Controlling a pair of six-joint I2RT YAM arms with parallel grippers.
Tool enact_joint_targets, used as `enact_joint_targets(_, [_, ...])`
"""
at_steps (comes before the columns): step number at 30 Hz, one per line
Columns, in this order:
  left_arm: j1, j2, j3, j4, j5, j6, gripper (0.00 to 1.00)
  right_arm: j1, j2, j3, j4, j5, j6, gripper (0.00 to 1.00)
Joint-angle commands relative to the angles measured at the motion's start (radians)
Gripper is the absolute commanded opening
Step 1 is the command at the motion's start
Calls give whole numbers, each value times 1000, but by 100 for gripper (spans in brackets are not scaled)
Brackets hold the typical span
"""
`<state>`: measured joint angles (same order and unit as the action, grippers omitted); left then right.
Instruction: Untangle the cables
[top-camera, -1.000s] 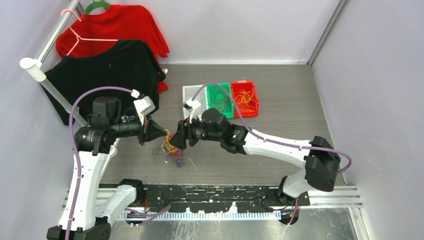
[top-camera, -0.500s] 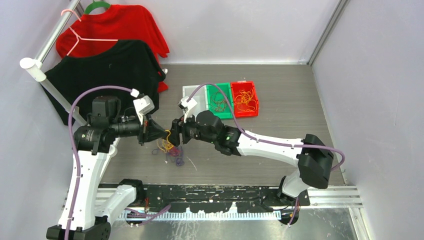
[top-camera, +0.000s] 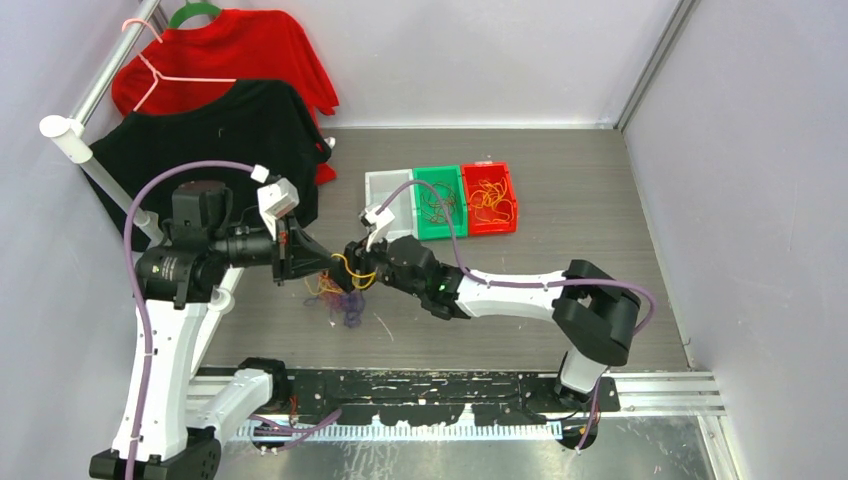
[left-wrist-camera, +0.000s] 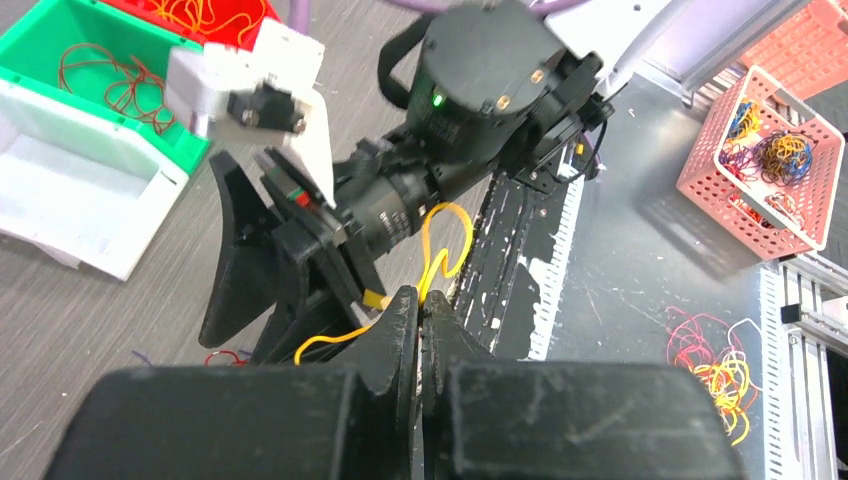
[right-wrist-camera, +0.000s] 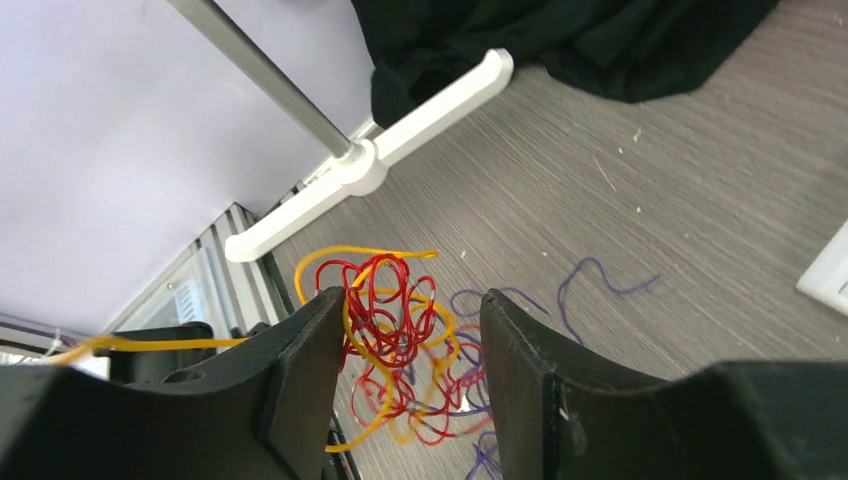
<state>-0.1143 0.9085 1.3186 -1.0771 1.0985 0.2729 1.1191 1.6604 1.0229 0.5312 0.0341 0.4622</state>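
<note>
Tangle position: thin, thread-like cables (top-camera: 342, 292) in orange, dark red and purple are found bunched on the grey wood-grain table (top-camera: 560, 160), left of centre. Purple strands trail nearest, and an orange loop is lifted off the heap. Just above the heap the two grippers are brought nose to nose. The left gripper (left-wrist-camera: 421, 300) is seen pressed together on a single orange strand, which loops upward from its tips. The right gripper (right-wrist-camera: 410, 305) is held with its black fingers apart; the red and orange knot lies between them and is not pinched.

Farther off, right of centre, three shallow plastic trays are set in a row: white (top-camera: 385, 185), green (top-camera: 447, 231) and red (top-camera: 508, 222), the last two holding loose strands. At far left a black garment (top-camera: 220, 140) and a red one (top-camera: 250, 50) are hung on a metal rail (top-camera: 110, 70).

Risk, as judged: if the right jaws are closed where they stand, several strands would be caught at once and the knot tightened when the arms are drawn apart. The whole bunch could also be dragged along, with no single strand freed.

Change noted: against a second ago, the right gripper has been carried leftward into the bunch and its elbow drawn in. The orange loop is now raised between the grippers.
</note>
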Motion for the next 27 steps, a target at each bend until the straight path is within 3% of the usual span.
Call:
enact_joint_targets(1, [-4,4,72,37,61,-69,0,-9,26,-47,172,44,58,57])
enact_joint_targets(16, [-4,51,288,185,6,-189,0,-33,57,-217,225,191,100,54])
enact_joint_targets(27, [-3,104,470,430,-207,-279,0,-67,4,-325,190,339,93,51])
